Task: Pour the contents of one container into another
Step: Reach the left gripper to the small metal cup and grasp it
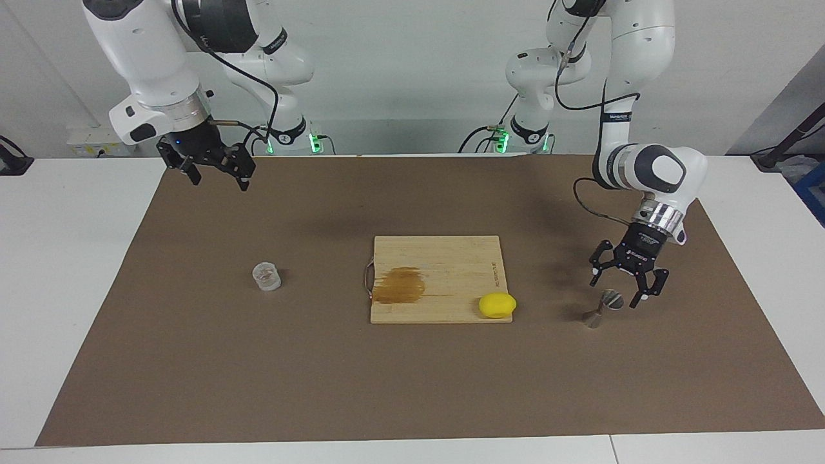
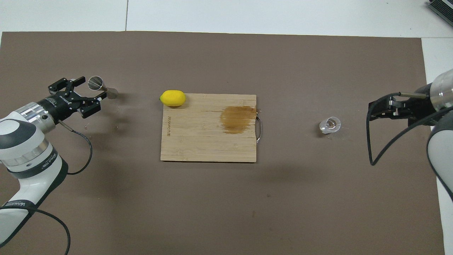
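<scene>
Hands first, going across the facing view: your right hand hangs over the brown mat at the robots' edge, fingers spread, holding nothing, waiting. Glass cup stands upright on the mat toward the right arm's end of the bench, untouched. Wooden board sits mid-bench with a brown stain and a lemon on its corner. Your left hand, fingers spread, is down just beside the metal jigger, not gripping it yet. Step looks like the reach for the jigger; pouring not begun. Next you'd need the fingers around its narrow waist before they close, then the cup fetched.
</scene>
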Robot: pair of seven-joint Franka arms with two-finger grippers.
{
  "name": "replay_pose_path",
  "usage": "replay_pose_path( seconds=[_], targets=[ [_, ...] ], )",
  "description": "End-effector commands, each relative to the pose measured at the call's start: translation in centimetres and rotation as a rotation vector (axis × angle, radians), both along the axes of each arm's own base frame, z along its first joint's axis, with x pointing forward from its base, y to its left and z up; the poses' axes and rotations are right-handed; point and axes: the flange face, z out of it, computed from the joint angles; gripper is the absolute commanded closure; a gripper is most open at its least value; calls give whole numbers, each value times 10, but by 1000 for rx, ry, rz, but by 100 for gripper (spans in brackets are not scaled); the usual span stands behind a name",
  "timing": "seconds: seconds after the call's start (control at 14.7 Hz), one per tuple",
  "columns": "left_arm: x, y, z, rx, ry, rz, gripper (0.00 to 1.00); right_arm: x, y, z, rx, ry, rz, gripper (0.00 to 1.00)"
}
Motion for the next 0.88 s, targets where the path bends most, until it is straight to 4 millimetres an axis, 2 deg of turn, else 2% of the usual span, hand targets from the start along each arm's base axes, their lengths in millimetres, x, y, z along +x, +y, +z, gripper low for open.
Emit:
replay_pose_path(
  seconds=[0.0, 0.34, 0.68, 0.82],
  targets=[
    [6, -3, -4, 8, -7, 24, 8, 2, -4, 2, -1, -11, 12, 0],
    [6, -4, -3, -2, -13, 45, 16, 2, -4, 2, -1, -11, 12, 0],
    [7, -5, -3, -4, -16, 50, 19, 2, -4, 2, -1, -11, 12, 0],
    [8, -12, -2, -11, -19, 45, 21, 2, -4, 2, -1, -11, 12, 0]
  ],
)
